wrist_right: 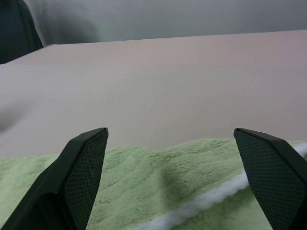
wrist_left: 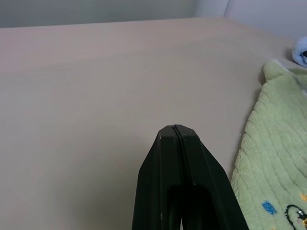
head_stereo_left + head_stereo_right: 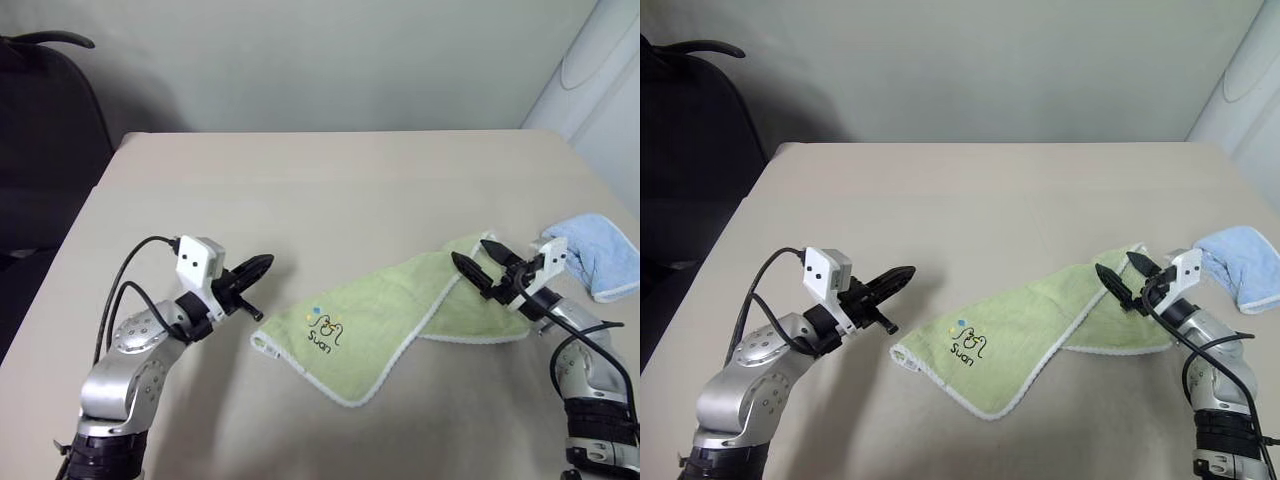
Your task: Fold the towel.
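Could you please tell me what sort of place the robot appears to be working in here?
Probably an office or lab room set up for testing: a plain beige table stands against a bare wall, a dark office chair sits beside it, and only a green towel and a blue cloth lie on top.

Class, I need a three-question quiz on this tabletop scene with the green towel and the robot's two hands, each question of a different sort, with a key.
1. True or false: the left hand is shut.
2. Which hand is over the towel? A) left B) right C) both
3. Fill in: beside the right hand lies a light ____ cloth.

Key: 1 true, its fingers are pressed together, clear of the towel. 2 B, open above the towel's end. 3 blue.
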